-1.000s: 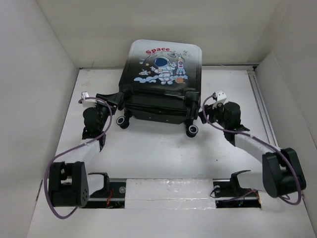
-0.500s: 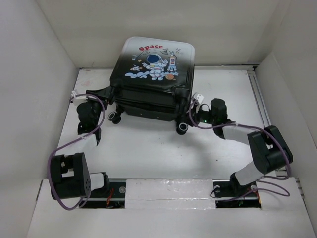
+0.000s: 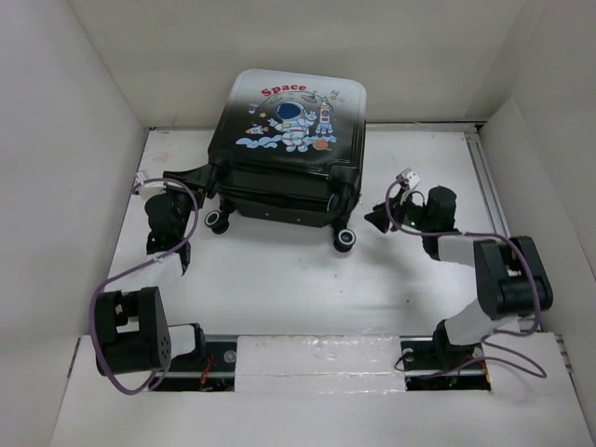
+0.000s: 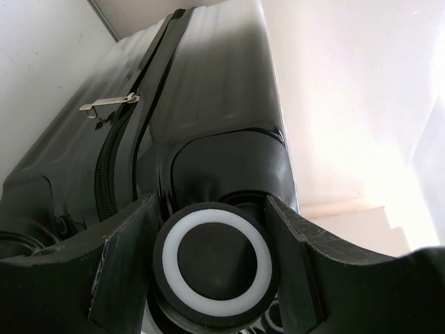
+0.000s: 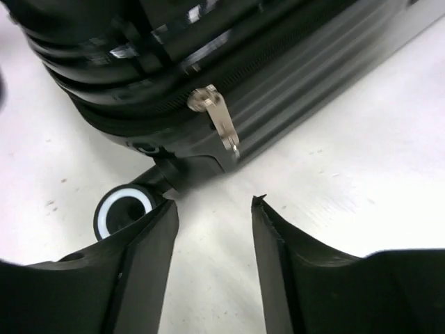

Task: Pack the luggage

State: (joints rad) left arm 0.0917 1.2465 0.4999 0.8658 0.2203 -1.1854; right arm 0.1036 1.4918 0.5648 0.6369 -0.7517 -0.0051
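Luggage (image 3: 284,140) sits at the far edge of the table (image 3: 279,289), about mid-width and a bit left. Its shell halves are together, the astronaut and red "Space" print faces up, and the wheel end points toward the near edge. It is tilted, with the printed top rising toward the back wall (image 3: 279,47); cannot tell if it touches the wall. Two near casters rest on the table, one at the left (image 3: 216,221) and one at the right (image 3: 345,239). Left gripper (image 4: 212,229) is at the luggage's left wheel corner, part-way open. Its two fingers are pressed in on either side of a black caster wheel (image 4: 217,259) with a white ring, so it is gripping that wheel. Left wrist view also shows the zipper track running up the glossy black side, with a metal zipper pull (image 4: 108,104) lying on it. Right gripper (image 5: 212,205) is off the right wheel corner, near the luggage but not touching it. Its jaws are apart with only bare table between them, so it holds nothing. Ahead of its fingers, a second metal pull tab (image 5: 219,122) hangs down from the zipper line on the right side. One white-ringed caster (image 5: 124,211) sits just beside the right gripper's left finger (image 5: 139,264). Both arms reach in from the near edge, one on each side of the luggage.
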